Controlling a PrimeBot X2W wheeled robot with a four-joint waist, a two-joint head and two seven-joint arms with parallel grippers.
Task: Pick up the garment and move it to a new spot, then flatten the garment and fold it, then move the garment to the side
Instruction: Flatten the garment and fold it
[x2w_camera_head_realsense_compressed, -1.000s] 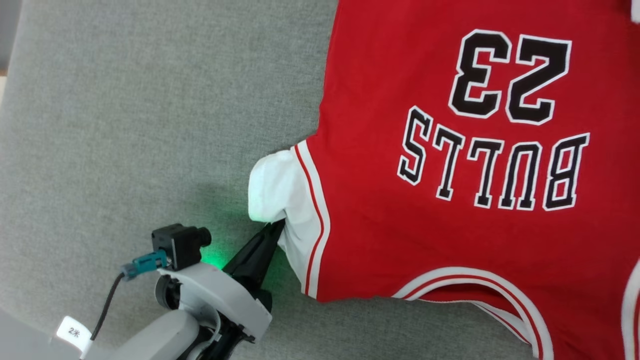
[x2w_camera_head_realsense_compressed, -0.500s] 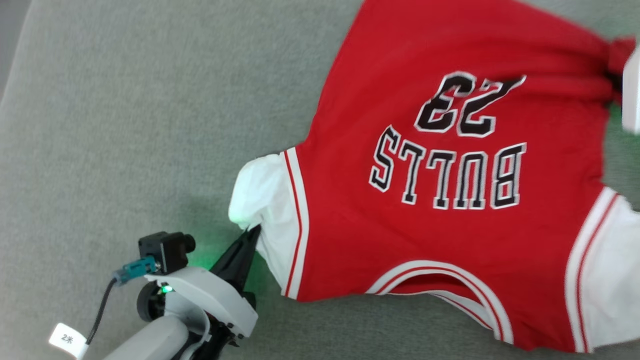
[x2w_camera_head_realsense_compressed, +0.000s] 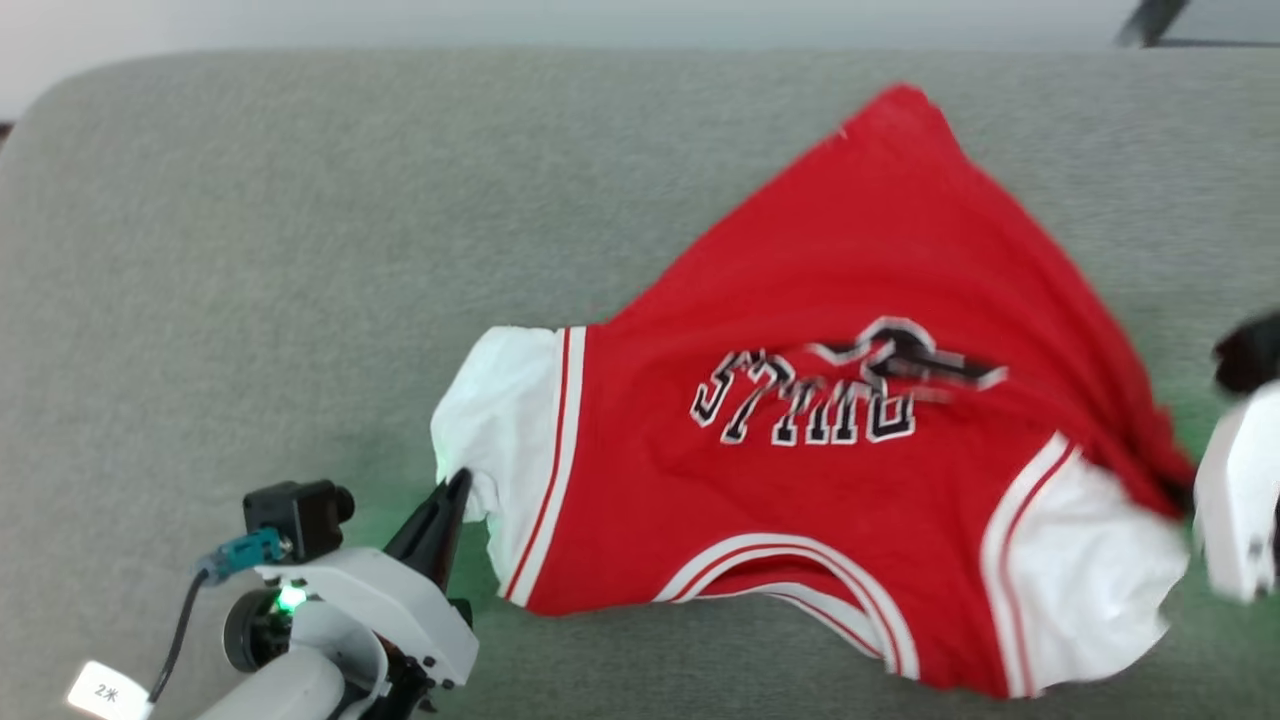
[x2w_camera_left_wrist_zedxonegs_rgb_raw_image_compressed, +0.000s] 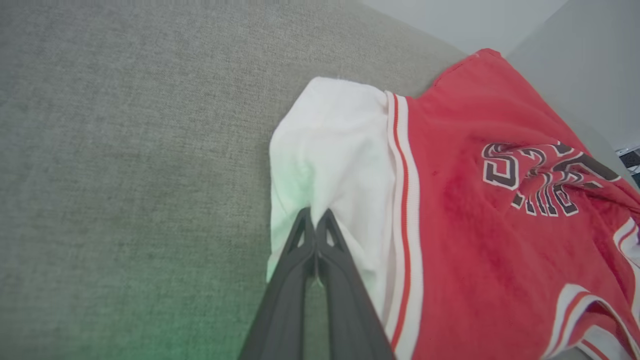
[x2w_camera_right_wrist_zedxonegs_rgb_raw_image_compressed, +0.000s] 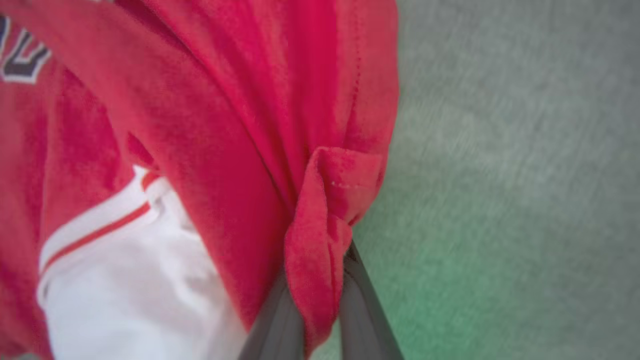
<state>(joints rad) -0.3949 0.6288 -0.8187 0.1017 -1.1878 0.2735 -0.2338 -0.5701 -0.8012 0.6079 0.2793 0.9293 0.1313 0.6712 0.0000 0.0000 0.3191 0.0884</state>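
Note:
The garment (x2w_camera_head_realsense_compressed: 800, 520), a red jersey with white sleeves and black lettering, lies on a grey cushion. Its far part is lifted and bunched, so the number is squashed. My left gripper (x2w_camera_head_realsense_compressed: 458, 482) sits at the lower left, shut on the edge of the near white sleeve (x2w_camera_left_wrist_zedxonegs_rgb_raw_image_compressed: 335, 150). In the left wrist view its fingertips (x2w_camera_left_wrist_zedxonegs_rgb_raw_image_compressed: 315, 216) press together with the sleeve cloth creasing towards them. My right gripper (x2w_camera_head_realsense_compressed: 1185, 495) is at the right edge, shut on a bunch of the red cloth (x2w_camera_right_wrist_zedxonegs_rgb_raw_image_compressed: 320, 210), which is pinched between its fingers beside the other white sleeve (x2w_camera_right_wrist_zedxonegs_rgb_raw_image_compressed: 125, 280).
The grey upholstered surface (x2w_camera_head_realsense_compressed: 250, 250) stretches wide to the left of the jersey and ends in a rounded far edge with a pale wall behind. A dark object (x2w_camera_head_realsense_compressed: 1150, 20) shows at the top right corner.
The head camera has tilted up. My right gripper has pulled the red cloth nearer and to the right, lifting and bunching the jersey. The left gripper stays at the sleeve.

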